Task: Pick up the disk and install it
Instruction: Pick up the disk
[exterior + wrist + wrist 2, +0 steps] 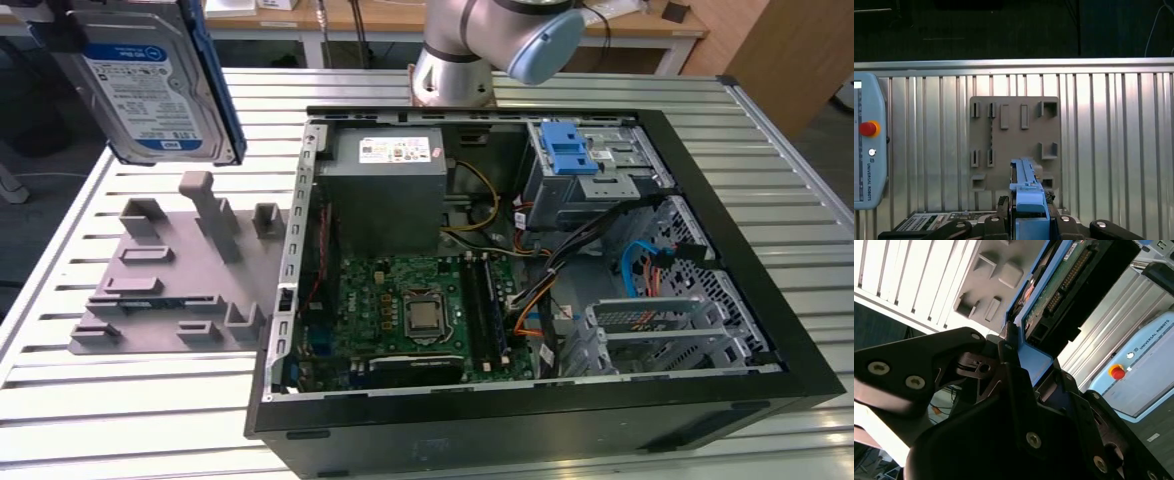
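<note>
We see the hand closed on the disk. In both wrist views its black fingers clamp one end of the disk, pressing against the blue rail there. The rest of the disk sticks out past the fingertips, with its green circuit board showing.

In the exterior view the disk hangs upright in the air, label toward the camera, and touches nothing beneath it. Directly below the hand lies a grey fixture plate with raised holders, flat on the slatted metal surface. The disk is well clear of this plate.

Off to one side of the hand, toward the exterior view's right, an open computer case rests on the same surface. Inside it are a motherboard, a grey power-supply box and a metal cage with a blue latch. A light-blue control pendant with a red button lies on the surface, beside the hand.
</note>
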### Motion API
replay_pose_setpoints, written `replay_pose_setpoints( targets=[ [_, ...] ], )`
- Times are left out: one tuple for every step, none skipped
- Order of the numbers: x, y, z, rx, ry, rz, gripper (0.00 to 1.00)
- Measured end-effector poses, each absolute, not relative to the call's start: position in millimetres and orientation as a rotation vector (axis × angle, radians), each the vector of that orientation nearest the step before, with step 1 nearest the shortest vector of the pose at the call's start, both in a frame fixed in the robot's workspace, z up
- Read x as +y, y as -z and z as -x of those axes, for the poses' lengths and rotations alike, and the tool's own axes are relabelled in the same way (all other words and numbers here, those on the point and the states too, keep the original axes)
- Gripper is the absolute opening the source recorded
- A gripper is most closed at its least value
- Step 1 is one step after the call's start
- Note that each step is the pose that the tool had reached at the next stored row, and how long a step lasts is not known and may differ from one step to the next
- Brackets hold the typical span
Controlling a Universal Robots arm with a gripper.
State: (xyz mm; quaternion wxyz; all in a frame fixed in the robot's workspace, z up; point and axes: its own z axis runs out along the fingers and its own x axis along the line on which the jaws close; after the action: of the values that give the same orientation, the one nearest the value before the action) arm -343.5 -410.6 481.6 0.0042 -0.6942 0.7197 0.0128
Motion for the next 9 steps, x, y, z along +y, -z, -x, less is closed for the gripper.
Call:
replay_pose_setpoints(
  targets=[
    [-412.1, -481.5, 342.3, 2.255, -0.04, 2.175, 0.37],
    [-413.7, -481.6, 340.9, 2.255, -0.04, 2.175, 0.37],
    [-415.2, -481.5, 339.8, 2.255, -0.04, 2.175, 0.37],
    [-416.5, -481.5, 338.6, 2.255, -0.04, 2.175, 0.37],
    [-417.6, -481.5, 337.2, 2.255, -0.04, 2.175, 0.37],
    [-418.9, -481.5, 335.6, 2.255, -0.04, 2.175, 0.37],
    [-420.1, -481.5, 334.0, 2.255, -0.04, 2.175, 0.37],
    [-421.4, -481.5, 332.4, 2.255, -0.04, 2.175, 0.37],
    [-422.6, -481.5, 330.8, 2.255, -0.04, 2.175, 0.37]
  ],
)
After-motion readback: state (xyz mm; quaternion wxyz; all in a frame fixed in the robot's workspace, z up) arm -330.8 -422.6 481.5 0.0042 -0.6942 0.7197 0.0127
